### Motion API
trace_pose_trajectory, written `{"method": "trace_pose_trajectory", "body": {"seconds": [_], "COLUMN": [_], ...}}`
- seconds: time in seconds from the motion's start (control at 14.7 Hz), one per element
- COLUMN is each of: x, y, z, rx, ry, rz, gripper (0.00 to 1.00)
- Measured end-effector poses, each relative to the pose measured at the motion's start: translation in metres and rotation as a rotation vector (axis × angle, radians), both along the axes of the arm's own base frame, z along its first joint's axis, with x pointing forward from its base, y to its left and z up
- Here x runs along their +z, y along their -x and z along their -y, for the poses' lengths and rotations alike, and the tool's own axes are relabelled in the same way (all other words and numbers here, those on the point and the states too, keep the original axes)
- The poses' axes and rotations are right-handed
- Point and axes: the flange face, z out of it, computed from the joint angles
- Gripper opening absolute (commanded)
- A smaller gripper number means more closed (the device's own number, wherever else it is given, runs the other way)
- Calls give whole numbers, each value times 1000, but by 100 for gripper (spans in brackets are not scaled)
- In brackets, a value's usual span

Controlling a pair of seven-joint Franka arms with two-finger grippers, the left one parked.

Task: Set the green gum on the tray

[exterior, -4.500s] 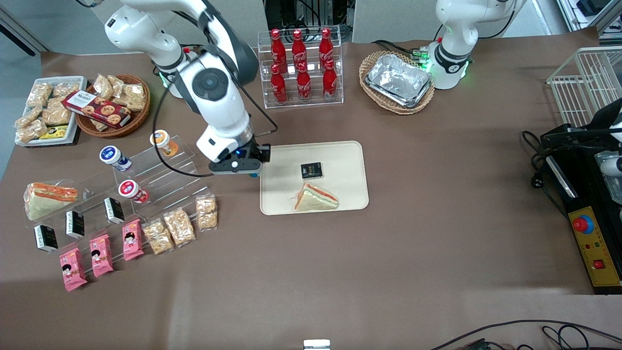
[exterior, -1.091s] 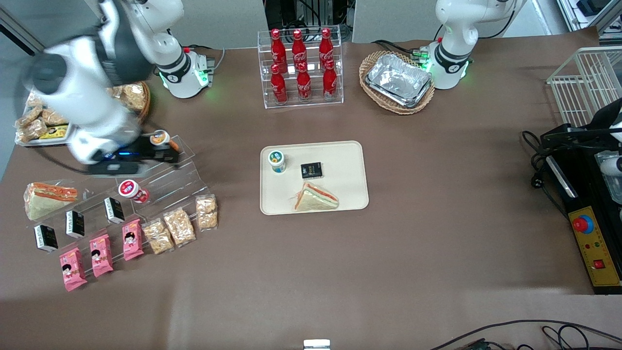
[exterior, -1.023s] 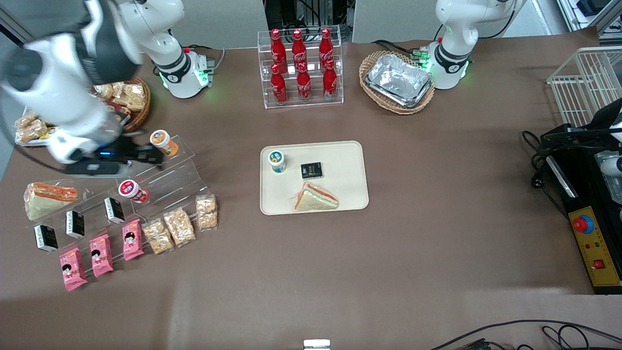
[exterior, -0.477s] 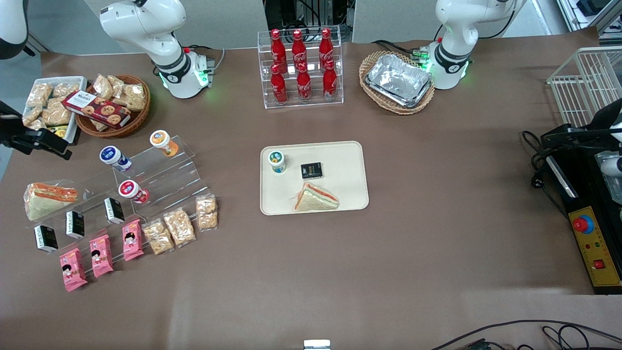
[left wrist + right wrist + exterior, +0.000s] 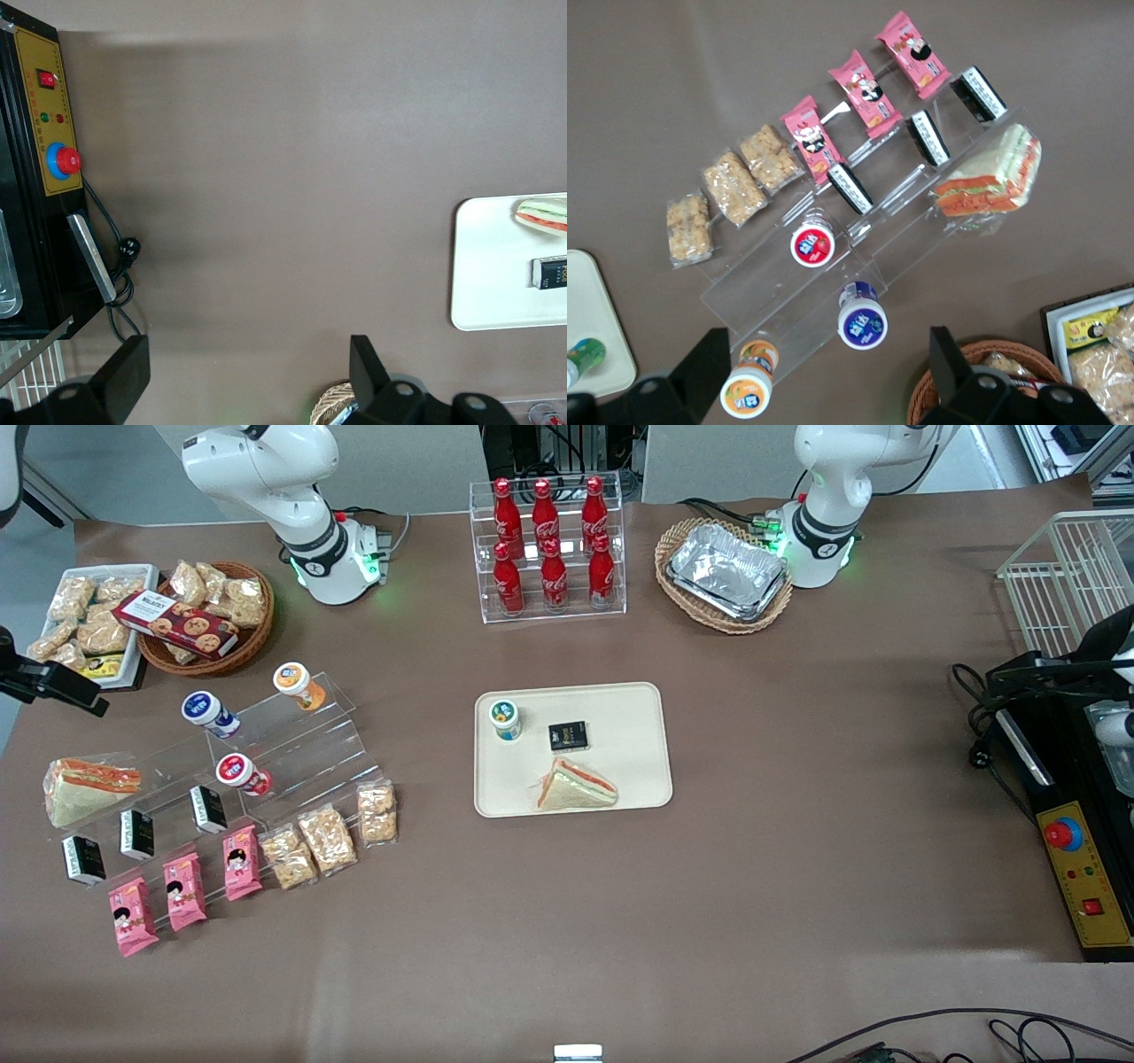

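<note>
Moved: the gripper [image 5: 53, 684] has left the tray [image 5: 620, 779] and now hangs high at the working arm's end of the table.
Gripper: fingers spread, holding nothing.
Gum [image 5: 506, 718]: upright on the tray, beside the black packet [image 5: 568, 735].

1. The right arm [image 5: 266, 465] is glossy white, built of rounded segments, with a black ring and a small red dot near its base
2. Its base [image 5: 341, 571] glows green
3. The gripper [image 5: 53, 682], at the working arm's end of the bench, is black and angular
4. Its two fingers [image 5: 700, 372] are dark, flat, tapered blades, set wide apart
</note>
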Motion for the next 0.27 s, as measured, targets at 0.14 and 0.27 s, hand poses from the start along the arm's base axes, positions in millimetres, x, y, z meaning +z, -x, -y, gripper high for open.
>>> {"method": "trace_pose_trajectory", "body": {"seconds": [0.14,0.27], "x": [-1,1], "y": [1,-6], "z": [3,-2], "rx": [-5,39], "ry": [-1,7], "rz": [-8,-3], "gripper": [100,100]}}
